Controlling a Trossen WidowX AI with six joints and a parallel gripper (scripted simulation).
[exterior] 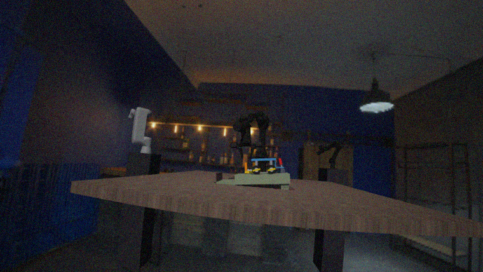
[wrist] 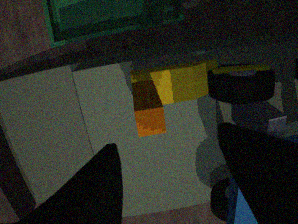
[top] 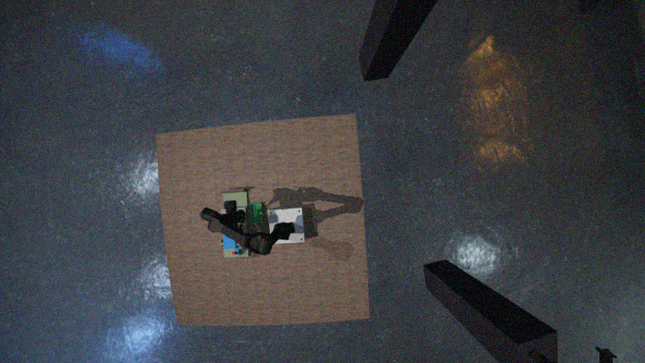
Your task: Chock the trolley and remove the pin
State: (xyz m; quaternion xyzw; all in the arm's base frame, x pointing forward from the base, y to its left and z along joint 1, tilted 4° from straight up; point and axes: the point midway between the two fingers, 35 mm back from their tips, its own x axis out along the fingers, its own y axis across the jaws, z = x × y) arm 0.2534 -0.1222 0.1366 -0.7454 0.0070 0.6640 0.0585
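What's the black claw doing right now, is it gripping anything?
End effector: open, holding nothing, its fingers apart above the orange handle.
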